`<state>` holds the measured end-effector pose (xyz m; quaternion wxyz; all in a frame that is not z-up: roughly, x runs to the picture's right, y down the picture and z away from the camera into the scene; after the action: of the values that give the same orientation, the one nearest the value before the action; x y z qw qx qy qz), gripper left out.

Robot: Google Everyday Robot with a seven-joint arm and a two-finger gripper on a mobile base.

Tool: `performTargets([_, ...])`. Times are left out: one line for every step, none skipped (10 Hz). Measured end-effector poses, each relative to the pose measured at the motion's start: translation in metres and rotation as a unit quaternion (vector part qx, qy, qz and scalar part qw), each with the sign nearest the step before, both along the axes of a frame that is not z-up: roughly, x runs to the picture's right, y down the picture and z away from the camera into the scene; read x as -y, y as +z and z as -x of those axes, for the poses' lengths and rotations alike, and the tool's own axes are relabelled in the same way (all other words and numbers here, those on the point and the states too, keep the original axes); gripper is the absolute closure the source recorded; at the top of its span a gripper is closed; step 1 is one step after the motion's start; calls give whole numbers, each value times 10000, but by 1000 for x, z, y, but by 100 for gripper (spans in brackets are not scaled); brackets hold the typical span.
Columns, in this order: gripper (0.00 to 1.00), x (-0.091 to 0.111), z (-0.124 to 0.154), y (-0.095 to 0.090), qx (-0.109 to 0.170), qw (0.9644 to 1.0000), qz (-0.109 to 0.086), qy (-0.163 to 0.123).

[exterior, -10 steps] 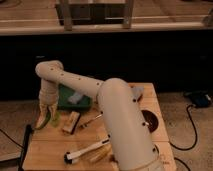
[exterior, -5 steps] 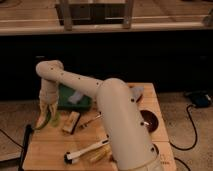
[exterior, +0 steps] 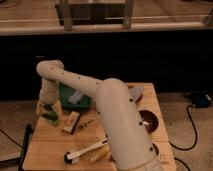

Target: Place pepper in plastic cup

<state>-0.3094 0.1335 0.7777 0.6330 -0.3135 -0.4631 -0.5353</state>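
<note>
Readable text: none.
Arm casing: plain, no lettering legible.
Gripper [exterior: 50, 113]: low over the left side of the wooden table [exterior: 47, 150], just beside the dark green tray [exterior: 85, 104]; no marking legible.

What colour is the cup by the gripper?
Pale green, camera view; the gripper is down at the cup, left side.
</note>
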Motion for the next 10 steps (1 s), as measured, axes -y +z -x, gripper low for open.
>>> performTargets([20,0,0,0,12,10000,6,9])
performTargets([20,1,-1,1,23,10000,10,18])
performTargets([20,1,-2,1,40,10000,7,30])
performTargets([20,2,-2,1,58,10000,2,29])
performTargets([20,2,-2,1,89,10000,-14,23])
performTargets([20,4,-3,1,125,9999,-45,23])
performTargets([20,6,-3,0,140,9999,-67,22])
performTargets([20,8,-3,-1,169,9998,-100,12])
performTargets([20,10,-2,-2,196,9997,-130,5])
performTargets([20,12,-2,-3,212,9997,-150,0])
